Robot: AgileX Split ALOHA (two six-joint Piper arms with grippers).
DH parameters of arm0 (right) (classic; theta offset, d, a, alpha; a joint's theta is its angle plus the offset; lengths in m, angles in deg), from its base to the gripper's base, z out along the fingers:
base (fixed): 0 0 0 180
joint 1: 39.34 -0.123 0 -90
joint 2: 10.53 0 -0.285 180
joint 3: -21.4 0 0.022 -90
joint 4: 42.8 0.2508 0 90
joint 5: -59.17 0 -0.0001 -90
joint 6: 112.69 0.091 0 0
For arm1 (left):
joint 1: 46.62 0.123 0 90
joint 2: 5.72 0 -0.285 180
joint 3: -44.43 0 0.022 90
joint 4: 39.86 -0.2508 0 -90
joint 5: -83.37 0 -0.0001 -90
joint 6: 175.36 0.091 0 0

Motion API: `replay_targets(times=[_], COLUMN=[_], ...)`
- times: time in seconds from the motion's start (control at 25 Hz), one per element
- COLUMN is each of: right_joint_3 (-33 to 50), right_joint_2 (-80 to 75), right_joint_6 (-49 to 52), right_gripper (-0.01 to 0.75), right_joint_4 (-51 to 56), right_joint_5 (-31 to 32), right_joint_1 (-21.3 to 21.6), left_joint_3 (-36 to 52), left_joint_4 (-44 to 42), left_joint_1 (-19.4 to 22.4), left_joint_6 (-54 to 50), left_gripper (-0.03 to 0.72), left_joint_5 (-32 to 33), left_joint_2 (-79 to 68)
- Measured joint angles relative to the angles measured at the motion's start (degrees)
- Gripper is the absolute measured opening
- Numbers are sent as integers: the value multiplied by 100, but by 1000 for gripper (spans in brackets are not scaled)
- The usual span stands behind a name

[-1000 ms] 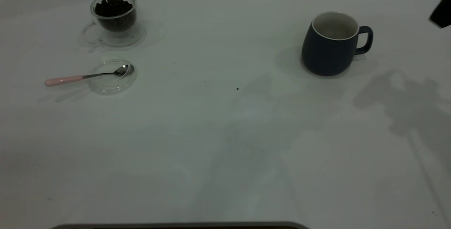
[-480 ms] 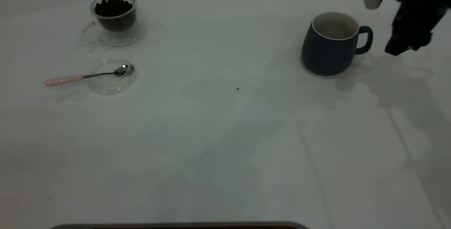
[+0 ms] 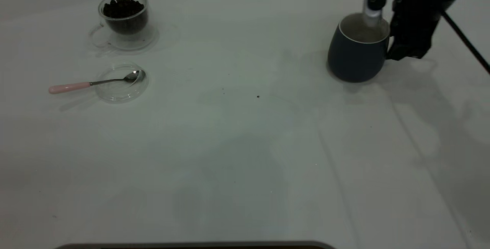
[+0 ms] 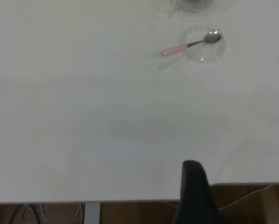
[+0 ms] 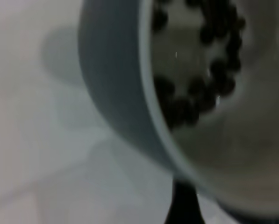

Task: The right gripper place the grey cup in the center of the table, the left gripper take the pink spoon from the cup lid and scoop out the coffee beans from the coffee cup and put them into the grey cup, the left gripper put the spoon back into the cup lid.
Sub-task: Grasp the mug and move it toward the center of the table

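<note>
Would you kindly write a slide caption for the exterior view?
Right gripper is at the grey cup's handle, far from the pink spoon on the cup lid.

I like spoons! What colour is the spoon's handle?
Pale pink; the pink spoon has a shiny metal bowl. Best seen in the exterior view.

I see a matt dark grey cup (image 3: 356, 59), a clear glass coffee cup (image 3: 123, 17) and cup lid (image 3: 121, 85), and a shiny metal, pink-handled spoon (image 3: 92, 83).
</note>
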Motion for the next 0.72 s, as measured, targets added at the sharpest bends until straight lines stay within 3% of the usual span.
replay_targets(times=[0.72], right_joint_3=[-38], right_joint_2=[-11], right_joint_6=[1057], right_gripper=[591], right_joint_4=[63], right_joint_5=[-224], right_joint_1=[-1778], left_joint_3=[0], left_joint_4=[0], left_joint_1=[0], left_joint_6=[5], left_gripper=[548], left_joint_5=[0], left_joint_2=[0])
